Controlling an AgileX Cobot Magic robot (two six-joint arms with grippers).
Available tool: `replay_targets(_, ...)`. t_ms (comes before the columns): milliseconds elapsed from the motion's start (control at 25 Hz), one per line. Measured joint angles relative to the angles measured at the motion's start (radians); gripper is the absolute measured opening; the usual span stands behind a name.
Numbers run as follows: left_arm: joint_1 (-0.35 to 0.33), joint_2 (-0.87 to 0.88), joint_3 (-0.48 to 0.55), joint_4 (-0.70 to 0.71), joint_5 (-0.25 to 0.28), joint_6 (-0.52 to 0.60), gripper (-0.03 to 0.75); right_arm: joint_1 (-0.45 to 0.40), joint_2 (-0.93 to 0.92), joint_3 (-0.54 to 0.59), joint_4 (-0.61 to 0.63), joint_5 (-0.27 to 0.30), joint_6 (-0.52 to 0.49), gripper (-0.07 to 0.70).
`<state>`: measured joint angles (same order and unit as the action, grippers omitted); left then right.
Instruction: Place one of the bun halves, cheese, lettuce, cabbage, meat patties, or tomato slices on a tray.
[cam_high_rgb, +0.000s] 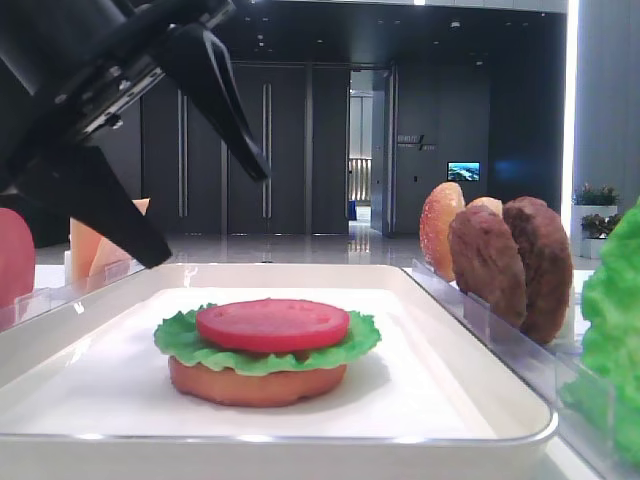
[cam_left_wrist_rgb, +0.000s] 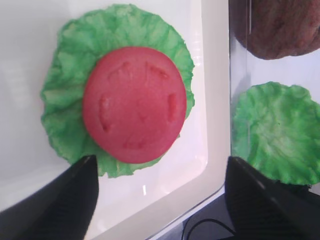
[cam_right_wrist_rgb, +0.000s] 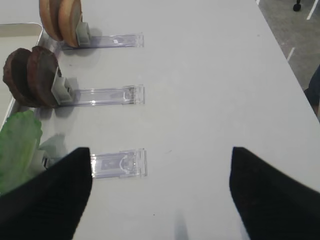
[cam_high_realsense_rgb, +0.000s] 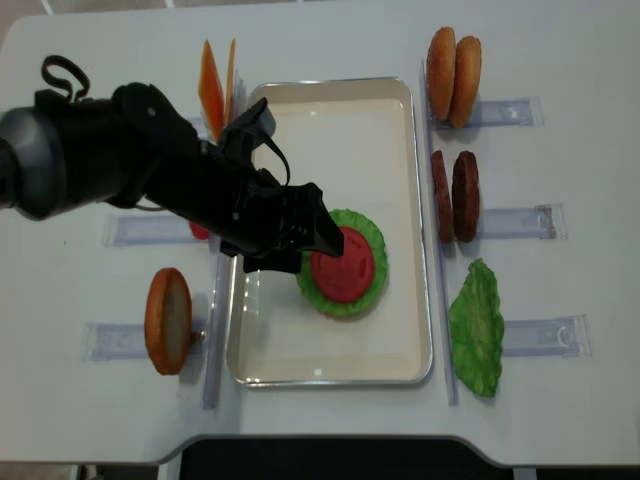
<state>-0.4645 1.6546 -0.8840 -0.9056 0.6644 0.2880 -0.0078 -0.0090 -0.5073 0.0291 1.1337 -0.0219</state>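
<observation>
Two arms share a white counter (cam_high_realsense_rgb: 330, 30), seen mainly from above. At eight o'clock, a bun half (cam_high_realsense_rgb: 167, 319) stands upright in a clear rack, well apart from the middle. At about eleven o'clock, thin orange cheese slices (cam_high_realsense_rgb: 210, 88) stand on edge just beside the white tray (cam_high_realsense_rgb: 330, 365), which fills the centre. The left gripper (cam_high_realsense_rgb: 318, 232) reaches in from ten o'clock and hangs over the tray, jaws spread wide and holding nothing. Directly under it sits a stack: a flat bun base (cam_high_rgb: 258, 384), a ruffled lettuce leaf (cam_high_realsense_rgb: 370, 290), and a red tomato slice (cam_high_realsense_rgb: 345, 265) lying flat on top, free of the jaws. The tomato slice rests centred on the leaf, toward the tray's five o'clock side.

Right of the tray, racks hold two bun halves (cam_high_realsense_rgb: 452, 65) at one o'clock, two dark meat patties (cam_high_realsense_rgb: 455, 196) at three o'clock, and a spare lettuce leaf (cam_high_realsense_rgb: 476, 325) at five o'clock. The right gripper (cam_right_wrist_rgb: 160, 195) shows only in its own wrist view, jaws spread over bare counter beside those racks.

The step in hand looks like the release of the tomato slice. Next, the left arm likely needs to lift straight up, clear of the stack, without nudging it.
</observation>
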Motion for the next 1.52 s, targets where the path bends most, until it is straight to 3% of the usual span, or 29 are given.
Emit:
replay_targets(160, 0.000, -0.041, -0.006, 0.104, 0.014, -0.067, 0.597, 0.000, 0.000, 0.000, 0.000, 0.000, 0.000, 0.539)
replay_targets(240, 0.000, -0.055, -0.037, 0.225, 0.068, -0.144, 0.597, 0.000, 0.000, 0.000, 0.000, 0.000, 0.000, 0.539)
replay_targets(480, 0.000, -0.058, -0.205, 0.648, 0.362, -0.384, 0.597, 0.000, 0.000, 0.000, 0.000, 0.000, 0.000, 0.539)
replay_targets(600, 0.000, -0.064, -0.273, 0.752, 0.481, -0.421, 0.589, 0.000, 0.000, 0.000, 0.000, 0.000, 0.000, 0.539)
replay_targets(680, 0.000, -0.068, -0.303, 0.815, 0.528, -0.446, 0.575, 0.000, 0.000, 0.000, 0.000, 0.000, 0.000, 0.539)
replay_targets(1000, 0.019, -0.077, -0.323, 0.906, 0.549, -0.455, 0.558, 0.000, 0.000, 0.000, 0.000, 0.000, 0.000, 0.539)
replay_targets(1320, 0.300, -0.126, -0.324, 0.941, 0.550, -0.328, 0.558, 0.000, 0.000, 0.000, 0.000, 0.000, 0.000, 0.539)
replay_targets(1520, 0.437, -0.157, -0.324, 0.945, 0.551, -0.269, 0.558, 0.000, 0.000, 0.000, 0.000, 0.000, 0.000, 0.539)
